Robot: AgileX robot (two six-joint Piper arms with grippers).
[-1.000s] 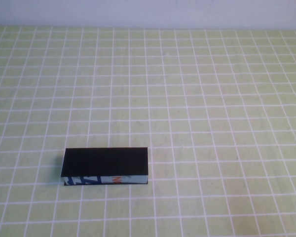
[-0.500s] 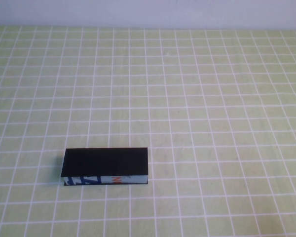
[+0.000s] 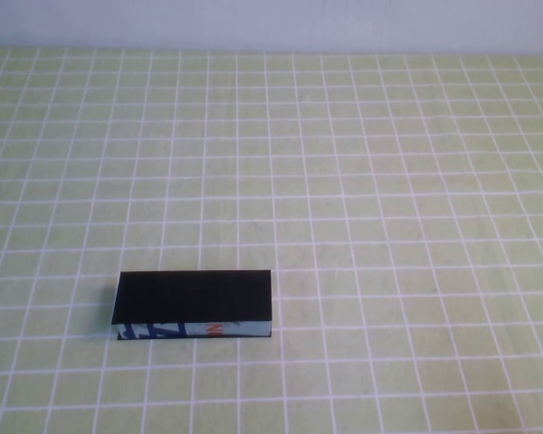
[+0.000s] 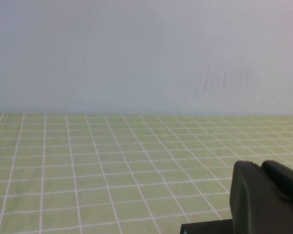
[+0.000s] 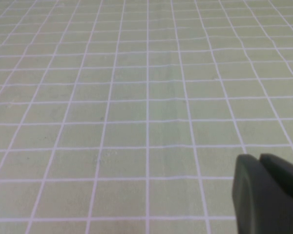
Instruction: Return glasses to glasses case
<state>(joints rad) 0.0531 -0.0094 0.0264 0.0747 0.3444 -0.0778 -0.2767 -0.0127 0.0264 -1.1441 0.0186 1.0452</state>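
Observation:
The glasses case [image 3: 193, 298] lies at the front left of the table with its black lid down and its white, blue and orange front edge facing me. The glasses are hidden or out of view. Neither gripper shows in the high view. In the left wrist view my left gripper [image 4: 260, 166] is shut and empty, held over the cloth, with a black corner of the case [image 4: 205, 228] just beside it. In the right wrist view my right gripper [image 5: 258, 159] is shut and empty above bare cloth.
A green cloth with a white grid [image 3: 362, 181] covers the whole table. A pale wall [image 3: 271, 23] runs along the far edge and also shows in the left wrist view [image 4: 136, 53].

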